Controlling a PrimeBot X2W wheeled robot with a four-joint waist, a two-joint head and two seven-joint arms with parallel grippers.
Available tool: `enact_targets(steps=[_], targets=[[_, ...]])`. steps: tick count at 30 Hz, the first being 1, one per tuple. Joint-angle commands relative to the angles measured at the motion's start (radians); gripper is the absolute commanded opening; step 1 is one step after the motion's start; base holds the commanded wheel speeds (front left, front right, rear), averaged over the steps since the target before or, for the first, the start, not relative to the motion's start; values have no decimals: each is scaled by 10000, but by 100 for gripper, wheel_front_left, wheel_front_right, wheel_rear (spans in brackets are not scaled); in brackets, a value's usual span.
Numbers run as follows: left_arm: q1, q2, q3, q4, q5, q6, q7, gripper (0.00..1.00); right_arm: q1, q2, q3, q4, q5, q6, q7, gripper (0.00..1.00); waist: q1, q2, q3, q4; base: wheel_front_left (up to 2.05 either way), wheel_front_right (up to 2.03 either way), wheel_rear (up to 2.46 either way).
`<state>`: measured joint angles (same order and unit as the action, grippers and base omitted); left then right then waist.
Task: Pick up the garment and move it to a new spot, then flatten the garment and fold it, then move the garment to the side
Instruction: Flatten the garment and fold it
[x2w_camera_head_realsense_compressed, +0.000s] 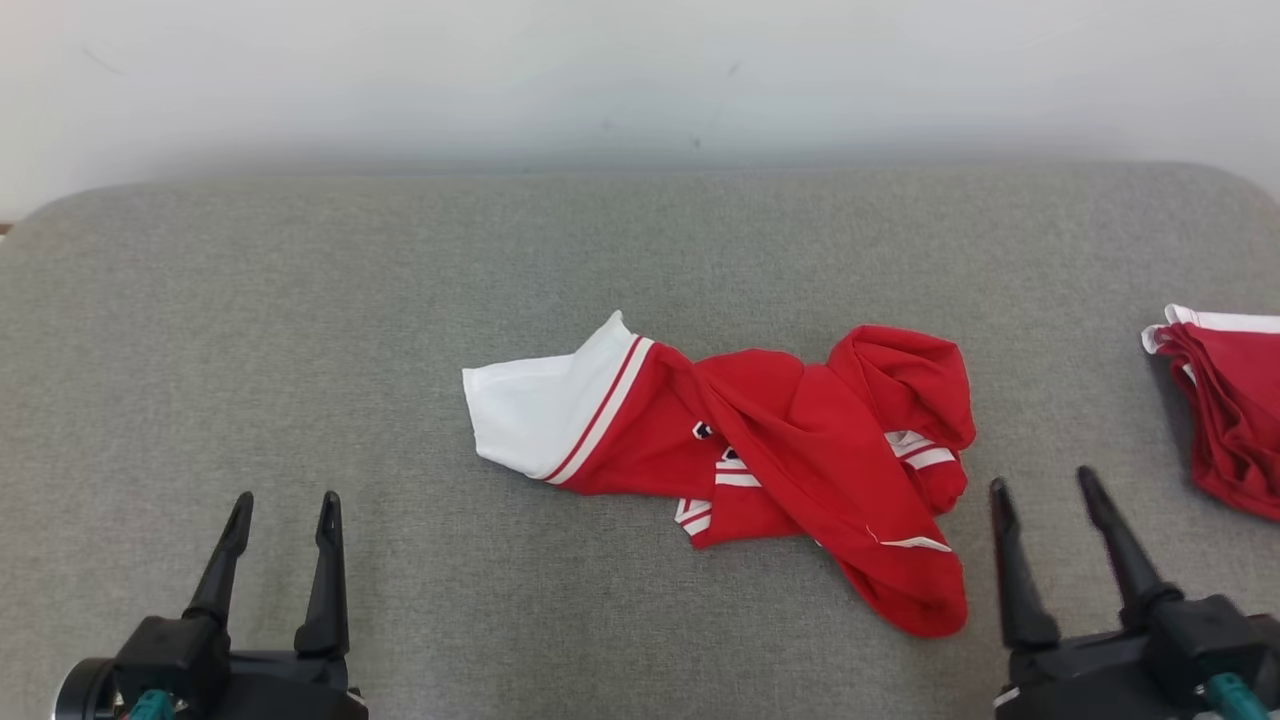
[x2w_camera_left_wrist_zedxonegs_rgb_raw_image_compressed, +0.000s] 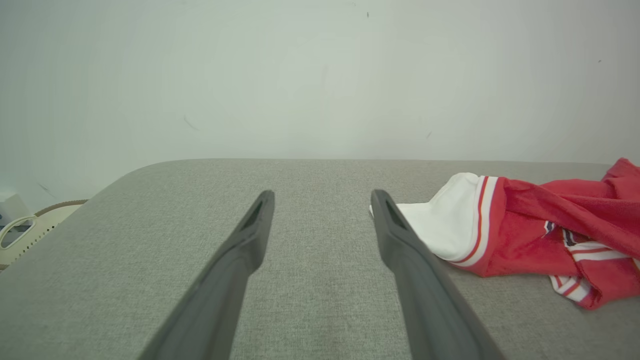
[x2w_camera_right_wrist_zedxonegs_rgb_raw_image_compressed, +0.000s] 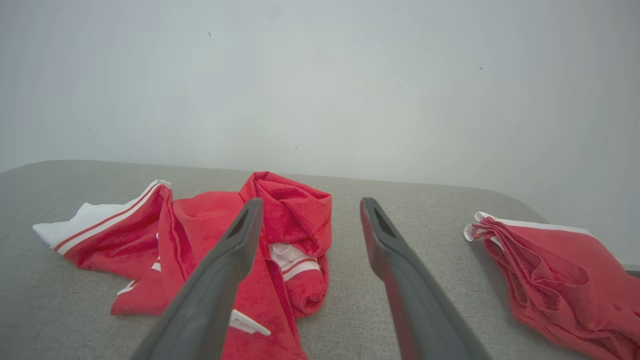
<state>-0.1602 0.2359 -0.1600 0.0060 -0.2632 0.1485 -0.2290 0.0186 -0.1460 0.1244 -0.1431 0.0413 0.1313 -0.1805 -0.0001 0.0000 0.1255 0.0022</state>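
Now, the garment (x2w_camera_head_realsense_compressed: 760, 450) lies loose in the middle of the grey bench (x2w_camera_head_realsense_compressed: 300, 330), nothing holding it. The left gripper (x2w_camera_head_realsense_compressed: 285, 498) sits at 7 o'clock with fingers spread and bare cloth-covered bench between them. The right gripper (x2w_camera_head_realsense_compressed: 1040, 478) sits at 5 o'clock, also spread wide and empty, just beside the garment's lower tail. That looks like a setup for flattening: the garment is central, within reach of both arms, and the fingers are clear of it. It's a crumpled heap of bright red fabric twisted over itself, with striped white trim peeking through the folds. A white panel (x2w_camera_head_realsense_compressed: 540, 410) edged in red-and-white stripes juts toward 9 o'clock. A second red garment (x2w_camera_head_realsense_compressed: 1230, 400) is bunched at 3 o'clock, well apart and probably parked out of the way.
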Motion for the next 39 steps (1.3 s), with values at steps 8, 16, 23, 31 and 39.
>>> enact_targets(steps=[8,16,23,31,39], targets=[[490,72,-150,-58,40,113,161,100,865,-79,643,-206,140,-11,554,100,1,0,-346,192,0,0,0],[666,172,-185,-37,4,158,234,100,1312,-9,652,-326,155,-11,793,100,1,0,-408,135,0,0,0],[524,190,-253,-5,-29,184,244,100,1213,3,542,-448,159,-11,793,100,1,0,-381,169,0,0,0],[406,171,-298,-10,-71,202,197,100,1321,236,93,-221,665,-11,910,100,1,0,-302,203,0,0,0],[191,161,-424,-45,-54,182,188,100,832,338,-747,1548,1607,-11,866,100,1,0,-19,232,0,0,0]])
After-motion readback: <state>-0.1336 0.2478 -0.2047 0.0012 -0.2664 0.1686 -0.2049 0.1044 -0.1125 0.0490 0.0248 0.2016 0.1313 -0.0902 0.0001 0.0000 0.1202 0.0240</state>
